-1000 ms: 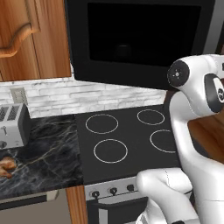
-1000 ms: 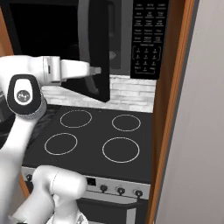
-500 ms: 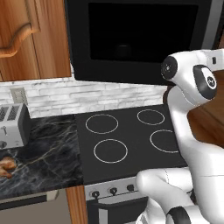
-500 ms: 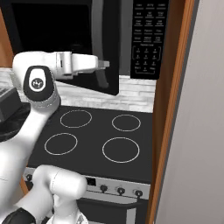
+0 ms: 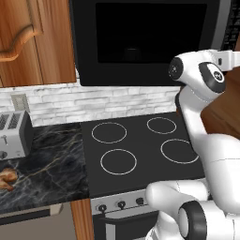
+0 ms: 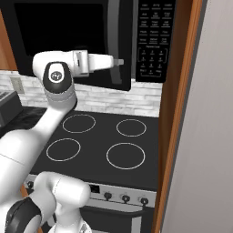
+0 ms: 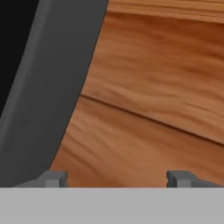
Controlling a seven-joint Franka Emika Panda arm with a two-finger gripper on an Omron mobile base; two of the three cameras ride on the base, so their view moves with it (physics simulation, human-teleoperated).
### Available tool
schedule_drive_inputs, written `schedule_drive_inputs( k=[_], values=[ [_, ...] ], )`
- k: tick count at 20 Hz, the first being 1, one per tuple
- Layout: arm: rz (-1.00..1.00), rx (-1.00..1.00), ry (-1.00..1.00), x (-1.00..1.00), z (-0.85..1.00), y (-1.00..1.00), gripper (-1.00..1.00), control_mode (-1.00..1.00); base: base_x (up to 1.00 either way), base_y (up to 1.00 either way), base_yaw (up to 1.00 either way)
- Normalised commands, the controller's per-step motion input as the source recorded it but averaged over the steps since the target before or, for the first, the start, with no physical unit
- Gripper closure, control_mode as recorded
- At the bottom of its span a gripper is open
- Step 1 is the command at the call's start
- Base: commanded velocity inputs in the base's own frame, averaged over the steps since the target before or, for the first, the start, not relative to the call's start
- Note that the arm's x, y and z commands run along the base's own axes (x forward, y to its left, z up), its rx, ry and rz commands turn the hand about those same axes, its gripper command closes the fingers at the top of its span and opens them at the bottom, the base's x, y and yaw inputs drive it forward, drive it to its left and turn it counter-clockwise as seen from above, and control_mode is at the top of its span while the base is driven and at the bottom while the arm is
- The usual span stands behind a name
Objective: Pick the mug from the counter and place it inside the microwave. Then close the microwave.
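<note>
The black microwave (image 5: 140,37) hangs above the stovetop, and its dark glass door (image 6: 59,36) stands nearly flat against the box. My gripper (image 6: 121,62) reaches right, level with the door's lower half, close by the long grey handle (image 6: 113,41). In the hand view my gripper (image 7: 117,179) is open, fingertips (image 7: 53,179) wide apart with nothing between them. The handle (image 7: 48,87) runs up that view's left side with brown wood behind. The mug is hidden. The marble counter (image 5: 47,159) lies at the left.
A silver toaster (image 5: 14,136) and a brown pastry (image 5: 7,177) sit on the counter at the left. The black stovetop (image 5: 140,150) with white rings lies under the microwave. A tall wooden panel (image 6: 182,113) stands right of the keypad (image 6: 154,41).
The microwave door has swung from standing out toward the stove to nearly flat against the box. My arm has swung right along with it.
</note>
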Motion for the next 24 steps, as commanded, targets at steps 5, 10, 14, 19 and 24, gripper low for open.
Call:
schedule_drive_inputs(
  k=[5,10,14,19,24],
  values=[
    [0.0,0.0,-0.04,0.45,0.07,0.0,-1.0,-1.0,0.0,0.0,0.0],
    [0.0,0.0,0.0,0.17,0.26,-0.03,-1.0,-1.0,0.0,0.0,0.0],
    [0.02,0.0,0.02,0.16,0.27,-0.04,-1.0,-1.0,0.0,0.0,0.0],
    [0.1,0.01,0.0,0.24,0.06,-0.03,-1.0,-1.0,0.0,0.0,0.0],
    [0.14,0.01,0.0,0.29,0.08,-0.06,-1.0,-1.0,0.0,0.0,0.0]
  ],
)
